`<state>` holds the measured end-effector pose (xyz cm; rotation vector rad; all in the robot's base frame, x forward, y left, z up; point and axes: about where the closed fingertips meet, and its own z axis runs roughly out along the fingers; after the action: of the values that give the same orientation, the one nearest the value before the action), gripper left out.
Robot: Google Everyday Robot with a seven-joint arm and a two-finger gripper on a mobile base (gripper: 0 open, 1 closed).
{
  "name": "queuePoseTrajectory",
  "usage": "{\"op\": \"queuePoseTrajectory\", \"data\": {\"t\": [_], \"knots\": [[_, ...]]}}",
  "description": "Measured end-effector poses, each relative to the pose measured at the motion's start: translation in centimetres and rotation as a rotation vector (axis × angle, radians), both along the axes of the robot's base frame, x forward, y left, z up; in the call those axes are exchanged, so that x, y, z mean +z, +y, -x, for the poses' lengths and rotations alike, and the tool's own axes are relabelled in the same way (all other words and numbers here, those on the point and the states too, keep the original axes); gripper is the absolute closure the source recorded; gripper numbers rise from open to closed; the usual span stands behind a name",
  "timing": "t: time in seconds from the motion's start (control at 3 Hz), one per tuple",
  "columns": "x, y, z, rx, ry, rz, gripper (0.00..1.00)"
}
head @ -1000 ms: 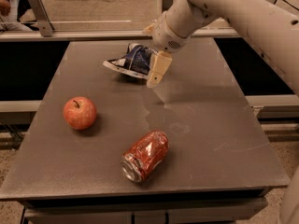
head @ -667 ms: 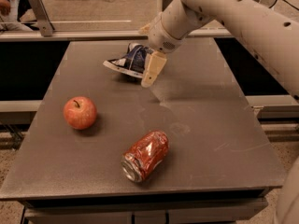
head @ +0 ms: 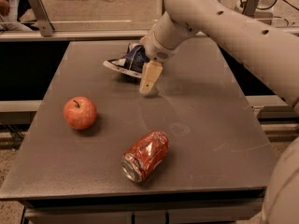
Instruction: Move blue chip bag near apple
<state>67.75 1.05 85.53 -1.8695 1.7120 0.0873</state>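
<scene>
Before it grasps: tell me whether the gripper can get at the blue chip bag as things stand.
Probably yes. The gripper hangs right beside the blue chip bag, nothing between them; the apple and the can lie well clear.

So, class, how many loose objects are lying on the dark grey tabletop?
3. Crumpled navy foil chip bag far centre, beside the gripper; round red apple left; crushed red can front centre. The arm may hide more.

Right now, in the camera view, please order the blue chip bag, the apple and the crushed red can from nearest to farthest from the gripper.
1. blue chip bag: at the back, right beside the gripper.
2. apple, front left, and crushed red can, front centre: too close to call.
</scene>
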Motion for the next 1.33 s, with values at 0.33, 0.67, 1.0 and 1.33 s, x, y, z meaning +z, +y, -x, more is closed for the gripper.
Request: {"op": "queuePoseTrajectory", "data": {"t": [0.33,0.67,1.0,1.33], "knots": [[-0.12,0.09,0.04,0.001,0.003,0.0,0.18],[-0.29,0.23,0.07,0.004,0.005,0.001,0.41],[-0.45,0.37,0.1,0.007,0.008,0.002,0.65],[-0.24,0.53,0.17,0.025,0.011,-0.024,0.88]]}}
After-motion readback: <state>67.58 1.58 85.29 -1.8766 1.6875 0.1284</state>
